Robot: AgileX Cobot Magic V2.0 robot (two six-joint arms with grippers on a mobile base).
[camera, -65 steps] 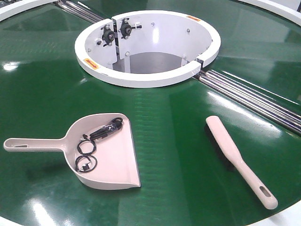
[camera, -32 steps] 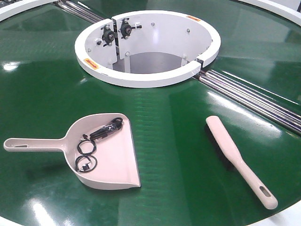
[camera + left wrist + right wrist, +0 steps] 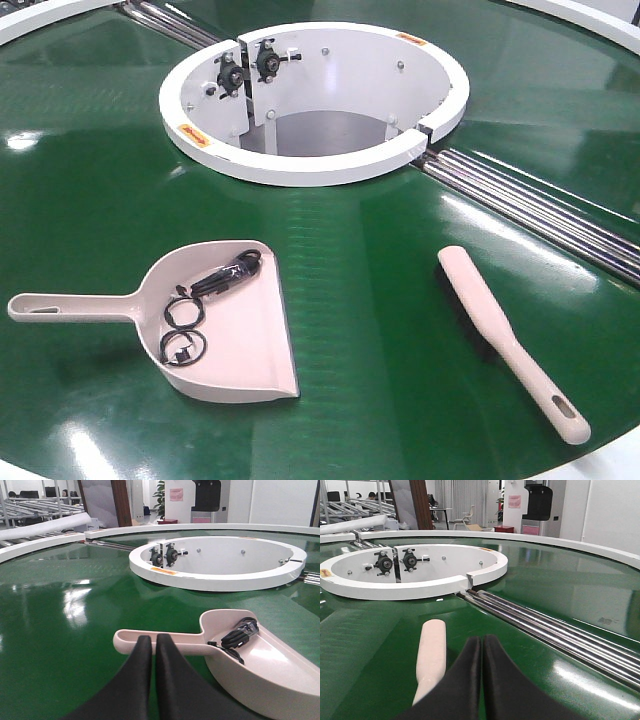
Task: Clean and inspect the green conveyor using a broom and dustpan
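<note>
Glossy dark-green conveyor belt [image 3: 90,180] fills the front view around its white ring-shaped central opening [image 3: 300,165], with metal rollers [image 3: 540,205] running off to the right. On it lie a beige-pink plastic dustpan [image 3: 225,330] holding small black rings and cable bits [image 3: 205,295], and, well apart, a slim beige-pink broom [image 3: 505,335]. Only the wrist views show the left gripper [image 3: 152,645] and right gripper [image 3: 481,647], each with black fingers pressed together, empty. The broom's handle end is hidden there.

No legible text on any surface
</note>
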